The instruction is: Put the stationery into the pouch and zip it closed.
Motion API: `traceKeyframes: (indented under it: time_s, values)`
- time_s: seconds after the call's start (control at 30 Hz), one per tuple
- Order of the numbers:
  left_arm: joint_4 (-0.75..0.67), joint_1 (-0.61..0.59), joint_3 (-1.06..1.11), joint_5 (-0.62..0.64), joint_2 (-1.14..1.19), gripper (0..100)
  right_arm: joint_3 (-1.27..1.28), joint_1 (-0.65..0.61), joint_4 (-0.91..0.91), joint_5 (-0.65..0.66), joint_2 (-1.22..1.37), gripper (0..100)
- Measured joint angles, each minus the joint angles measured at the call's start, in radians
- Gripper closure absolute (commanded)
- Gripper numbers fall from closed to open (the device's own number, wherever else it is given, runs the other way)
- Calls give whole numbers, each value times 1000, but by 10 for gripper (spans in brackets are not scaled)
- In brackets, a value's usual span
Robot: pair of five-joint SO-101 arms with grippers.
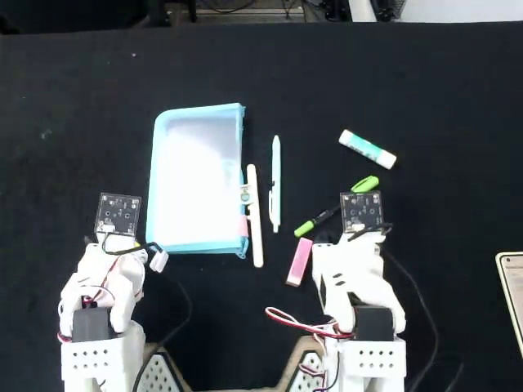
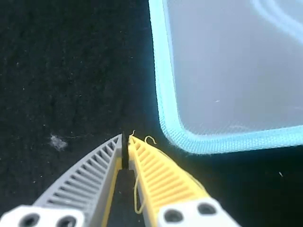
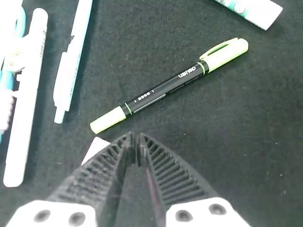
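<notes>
Both pincers are pressed closed, nothing held: left gripper (image 2: 126,140) sits by the pouch (image 1: 196,184) corner, right gripper (image 3: 138,144) just behind the green highlighter (image 3: 170,84). The jaws should be opened wide, lowered astride the black barrel mid-length, then closed squarely.

Pouch lay flat, with the stationery loose beside it.
The rectangular light-blue pouch with a frosted white face (image 1: 196,180) lay on the black surface (image 1: 425,90). A long white pen (image 1: 255,216) lay just beside one long edge. Beyond it were a pale blue pen (image 1: 275,184), a flat pink eraser (image 1: 299,261), a tilted black marker with lime-green ends (image 1: 335,207) and a white-and-green glue stick (image 1: 368,149).
</notes>
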Motion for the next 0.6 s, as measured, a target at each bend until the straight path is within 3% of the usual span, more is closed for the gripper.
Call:
traceKeyframes:
  time_s: [0.13,0.37,0.5,0.6]
  values:
    - [0,0,0,-12,0,970,0,0,-74,8,0,987]
    - [0,0,0,-15,0,970,0,0,-262,269,0,986]
    - [-17,11,0,-15,0,970,-25,-26,-315,273,0,986]
    - [-120,11,0,-15,2,970,-44,-63,-325,273,0,986]
